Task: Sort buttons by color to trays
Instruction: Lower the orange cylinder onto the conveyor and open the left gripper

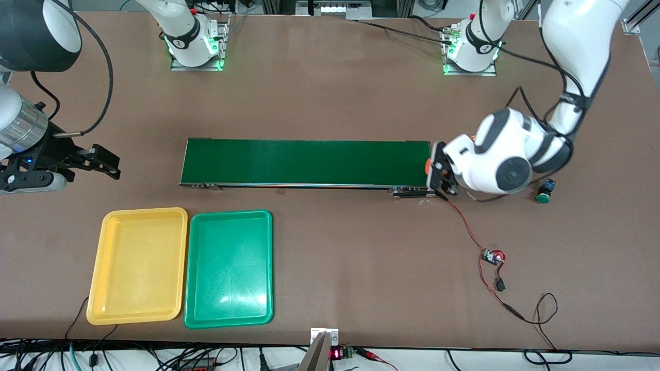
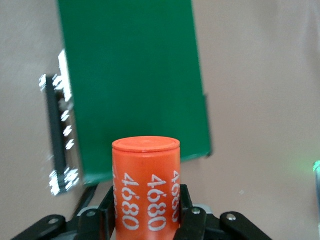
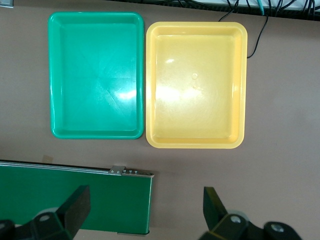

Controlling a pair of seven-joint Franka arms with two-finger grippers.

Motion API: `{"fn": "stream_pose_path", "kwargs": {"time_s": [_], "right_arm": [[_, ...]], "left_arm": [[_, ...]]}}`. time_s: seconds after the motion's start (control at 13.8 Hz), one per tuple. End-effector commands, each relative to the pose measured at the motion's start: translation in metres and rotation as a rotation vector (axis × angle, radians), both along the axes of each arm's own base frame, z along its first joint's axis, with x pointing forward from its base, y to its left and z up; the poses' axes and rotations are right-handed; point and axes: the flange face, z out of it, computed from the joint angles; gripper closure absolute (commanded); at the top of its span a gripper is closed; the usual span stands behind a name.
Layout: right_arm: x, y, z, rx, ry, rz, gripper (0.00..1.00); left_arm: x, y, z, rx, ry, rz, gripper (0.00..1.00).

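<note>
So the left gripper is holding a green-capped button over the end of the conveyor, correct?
Not quite. The left gripper is shut on an orange cylinder printed "4680", not a green-capped button, as the left wrist view shows. It is indeed over the end of the conveyor belt.

We see a wide brown table (image 1: 330, 93) with a matte top, lit evenly from above. Along its edge nearest the front camera runs a pale strip crowded with black cables (image 1: 154, 355) and a small box with a red digit display (image 1: 336, 353). At the edge by the bases we make out metal framing (image 1: 309, 7) and more cables.
</note>
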Motion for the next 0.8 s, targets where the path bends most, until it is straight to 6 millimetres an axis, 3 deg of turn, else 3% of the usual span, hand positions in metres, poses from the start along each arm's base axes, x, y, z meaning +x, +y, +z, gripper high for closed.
{"fn": "stream_pose_path", "kwargs": {"time_s": [0.0, 0.14, 0.29, 0.43, 0.72], "right_arm": [[0.004, -0.004, 0.004, -0.005, -0.009, 0.006, 0.00], [0.004, -0.011, 0.004, -0.004, -0.007, -0.003, 0.00], [0.004, -0.017, 0.004, -0.001, -0.007, -0.014, 0.00], [0.004, -0.017, 0.005, -0.001, -0.008, -0.014, 0.00], [0.004, -0.013, 0.005, -0.002, -0.008, -0.012, 0.00]], "left_arm": [[-0.028, -0.013, 0.018, 0.047, -0.040, 0.005, 1.00], [-0.032, -0.031, 0.015, 0.032, -0.064, -0.006, 1.00], [-0.048, -0.056, -0.011, 0.018, -0.100, -0.007, 1.00], [-0.048, -0.060, -0.031, -0.002, -0.121, -0.011, 1.00], [-0.048, -0.058, -0.040, 0.027, -0.136, -0.060, 0.99]]}}
